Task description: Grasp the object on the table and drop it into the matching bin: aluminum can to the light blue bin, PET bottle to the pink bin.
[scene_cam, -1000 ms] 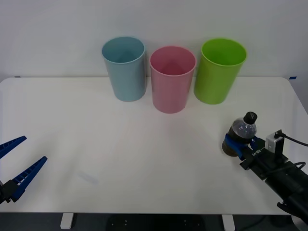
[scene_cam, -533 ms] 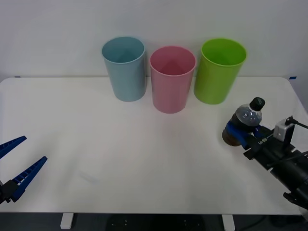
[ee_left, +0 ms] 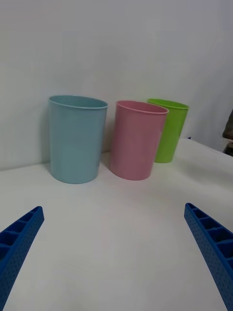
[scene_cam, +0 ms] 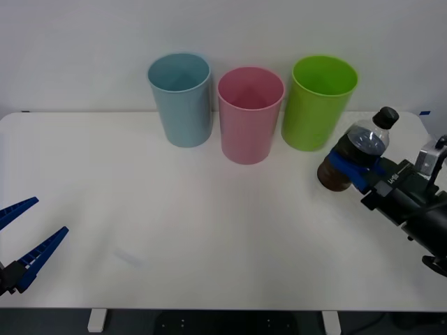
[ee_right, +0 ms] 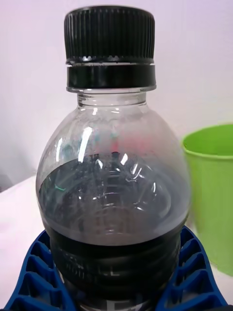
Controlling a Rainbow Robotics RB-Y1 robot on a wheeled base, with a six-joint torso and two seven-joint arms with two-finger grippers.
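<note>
My right gripper (scene_cam: 355,167) is shut on the PET bottle (scene_cam: 357,155), a small clear bottle of dark brown liquid with a black cap, held tilted above the table's (scene_cam: 209,230) right side, just right of the lime green bin. In the right wrist view the bottle (ee_right: 114,194) stands between the blue fingers (ee_right: 39,277). The pink bin (scene_cam: 250,115) stands at the back centre, the light blue bin (scene_cam: 181,99) to its left. The left gripper (scene_cam: 21,234) waits open at the table's front left corner; its wrist view shows the light blue bin (ee_left: 76,138) and the pink bin (ee_left: 137,140).
A lime green bin (scene_cam: 320,102) stands at the back right, next to the pink one and close to the held bottle; it also shows in the wrist views (ee_right: 213,194) (ee_left: 170,129). A white wall rises behind the bins.
The right gripper has lifted the bottle off the table and carried it up and back toward the bins. The left arm has not moved.
</note>
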